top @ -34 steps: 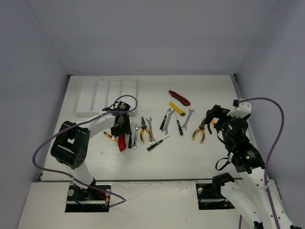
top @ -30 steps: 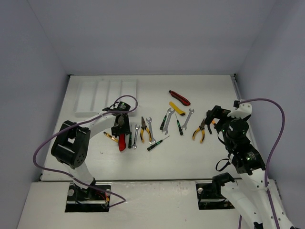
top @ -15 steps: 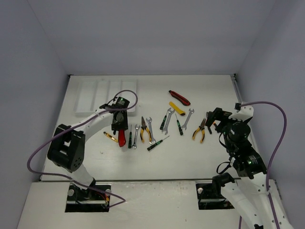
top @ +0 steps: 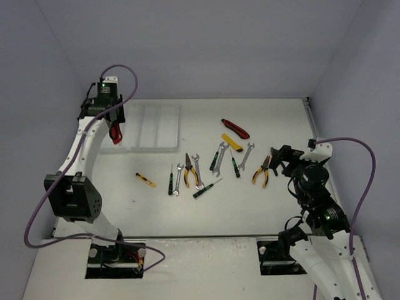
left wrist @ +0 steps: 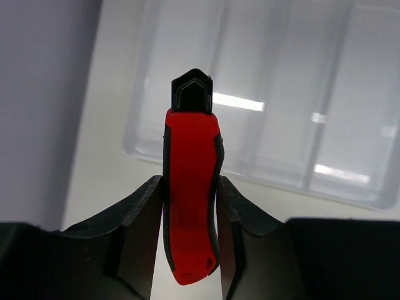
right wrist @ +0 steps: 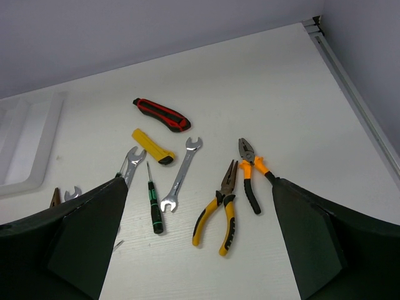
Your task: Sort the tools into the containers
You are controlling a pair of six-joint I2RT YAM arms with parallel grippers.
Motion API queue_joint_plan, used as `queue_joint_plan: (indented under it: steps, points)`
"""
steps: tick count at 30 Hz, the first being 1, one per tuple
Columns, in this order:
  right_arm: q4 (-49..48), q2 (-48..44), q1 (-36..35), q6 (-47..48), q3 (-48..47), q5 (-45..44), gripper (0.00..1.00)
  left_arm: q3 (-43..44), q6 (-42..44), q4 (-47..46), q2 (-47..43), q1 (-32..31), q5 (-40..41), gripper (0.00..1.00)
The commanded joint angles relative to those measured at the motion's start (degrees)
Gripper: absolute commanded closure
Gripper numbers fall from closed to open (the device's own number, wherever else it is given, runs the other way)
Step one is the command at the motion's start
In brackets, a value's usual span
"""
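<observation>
My left gripper [top: 114,128] is shut on a red utility knife [left wrist: 190,194] and holds it over the left end of the white tray [top: 164,125], above its leftmost compartment [left wrist: 181,87]. The knife also shows in the top view [top: 115,131]. My right gripper [top: 281,157] is open and empty just right of the yellow pliers [right wrist: 219,212] and orange pliers [right wrist: 250,172]. On the table lie a second red knife [top: 235,128], a yellow knife [top: 232,142], silver wrenches [top: 245,155], green-handled screwdrivers [top: 234,165] and more pliers [top: 191,172].
A small yellow tool [top: 145,180] lies alone left of the tool group. A raised rail [top: 310,122] runs along the table's right edge. Grey walls close in the left, back and right sides.
My left arm has lifted the red knife from the table among the tools and carried it back and left over the tray. The right gripper has drifted slightly.
</observation>
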State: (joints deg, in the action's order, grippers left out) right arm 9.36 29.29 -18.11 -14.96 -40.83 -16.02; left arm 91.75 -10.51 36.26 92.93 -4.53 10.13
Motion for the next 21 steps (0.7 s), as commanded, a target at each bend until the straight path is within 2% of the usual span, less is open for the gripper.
queue_joint_plan:
  steps: [1, 4, 9, 14, 17, 18, 21]
  points:
    - [-3.12, -0.01, -0.58, -0.92, 0.65, 1.47, 0.00, 8.75, 16.65, -3.80, 8.27, 4.70, 1.39, 1.00]
    - [-3.12, 0.45, -0.61, -1.35, 1.24, 2.74, 0.00, 13.55, 21.11, -4.98, 14.03, 7.95, 1.30, 1.00]
    - [-3.12, 3.47, -0.61, -2.92, 1.77, 5.44, 0.00, 21.09, 23.38, -7.39, 24.95, 11.04, 0.06, 1.00]
    - [-3.12, 5.72, -0.61, -3.14, 1.45, 6.19, 0.00, 23.64, 21.15, -8.91, 31.67, 12.92, -2.74, 1.00]
    - [-3.12, 6.68, -0.56, -3.23, 1.58, 5.88, 0.00, 22.19, 20.95, -10.95, 32.77, 13.17, -2.86, 0.99]
    - [-3.12, 7.06, -0.61, -3.22, 1.62, 5.84, 0.00, 21.13, 21.06, -12.25, 33.13, 13.25, -2.76, 0.97]
    - [-3.04, 8.12, -0.66, -3.14, 1.06, 6.09, 0.00, 20.13, 20.79, -13.67, 33.81, 13.76, -3.15, 0.81]
